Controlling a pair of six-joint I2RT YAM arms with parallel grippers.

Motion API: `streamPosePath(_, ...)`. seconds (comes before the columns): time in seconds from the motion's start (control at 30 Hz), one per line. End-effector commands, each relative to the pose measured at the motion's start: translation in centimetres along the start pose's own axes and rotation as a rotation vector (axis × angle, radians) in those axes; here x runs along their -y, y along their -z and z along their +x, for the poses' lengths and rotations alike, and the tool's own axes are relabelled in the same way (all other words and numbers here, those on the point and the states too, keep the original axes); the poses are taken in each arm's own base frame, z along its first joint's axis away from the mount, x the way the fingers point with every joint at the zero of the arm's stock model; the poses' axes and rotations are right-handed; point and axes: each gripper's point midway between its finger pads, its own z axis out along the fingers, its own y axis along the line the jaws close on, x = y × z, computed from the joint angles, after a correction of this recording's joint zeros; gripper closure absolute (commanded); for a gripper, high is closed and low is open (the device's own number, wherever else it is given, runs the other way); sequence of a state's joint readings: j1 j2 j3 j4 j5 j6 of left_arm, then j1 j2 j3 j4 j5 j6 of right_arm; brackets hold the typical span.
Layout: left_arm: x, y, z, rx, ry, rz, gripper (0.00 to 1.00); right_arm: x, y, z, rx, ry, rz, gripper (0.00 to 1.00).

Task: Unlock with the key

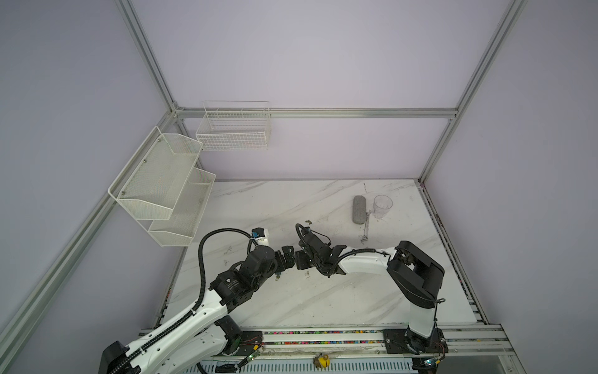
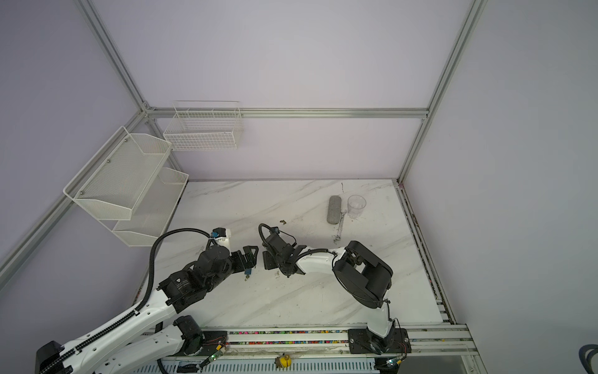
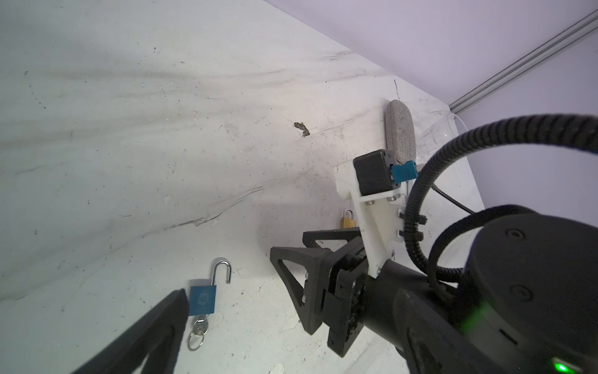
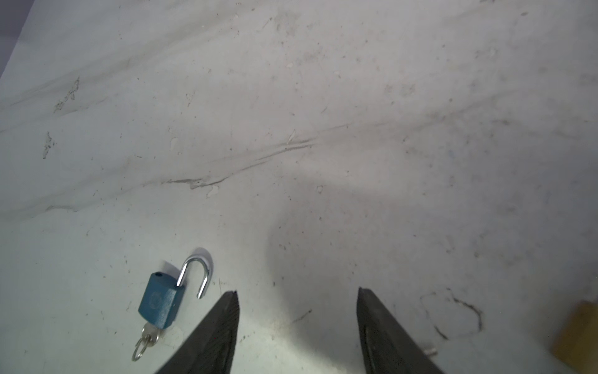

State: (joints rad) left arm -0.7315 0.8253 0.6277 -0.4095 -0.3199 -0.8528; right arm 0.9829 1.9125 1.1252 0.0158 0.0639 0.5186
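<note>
And there it is: the blue padlock (image 4: 158, 302) lies flat on the desk (image 4: 323, 97) with its silver shackle (image 4: 195, 272) swung up and out of the body, so by the look of it the unlock is done. The key (image 4: 150, 332) sits in the keyhole at the bottom of the body, and its ring (image 4: 139, 351) trails on the desk. If anything is left, I'd say it is only backing the arms away. The right gripper (image 4: 297, 291) has its jaws well apart with nothing but bare desk between them. The padlock lies just outside them, beside one finger, with the shackle's free end nearest that tip. In a top view the left gripper (image 2: 251, 257) is spread wide and empty too, tip to tip with the right one, and the padlock sits on the desk just beside it on the near side. From the left wrist, one finger (image 3: 161, 323) reaches right to the edge of the blue body; whether it touches I cannot tell. A brass padlock (image 3: 348, 221) with its shackle closed lies further off, beyond the right gripper.
</note>
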Motion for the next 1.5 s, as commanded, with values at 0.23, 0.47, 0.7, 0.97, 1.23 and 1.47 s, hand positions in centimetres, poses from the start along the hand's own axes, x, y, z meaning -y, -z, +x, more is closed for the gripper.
streamPosePath(0.23,-0.6,-0.2,0.2,0.041,0.025,0.012,0.00,0.3,-0.9,1.6,-0.038,0.041,0.078,0.39)
streamPosePath(0.47,-0.2,-0.2,0.1,0.039,0.025,0.026,0.00,1.3,0.5,3.2,-0.067,0.047,0.112,0.39)
streamPosePath(0.7,0.2,-0.5,0.1,0.032,0.025,0.040,0.00,2.8,2.8,4.3,-0.077,0.043,0.128,0.39)
streamPosePath(0.97,0.5,-0.7,0.1,0.031,0.026,0.045,0.00,4.8,6.0,5.9,-0.094,0.023,0.152,0.38)
streamPosePath(1.23,1.0,-0.7,-0.5,0.049,0.029,0.062,0.00,3.9,6.4,3.2,-0.021,-0.005,0.154,0.39)
streamPosePath(1.47,1.4,-0.5,-0.6,0.044,0.029,0.076,0.00,4.7,3.9,1.2,0.018,-0.059,0.228,0.46)
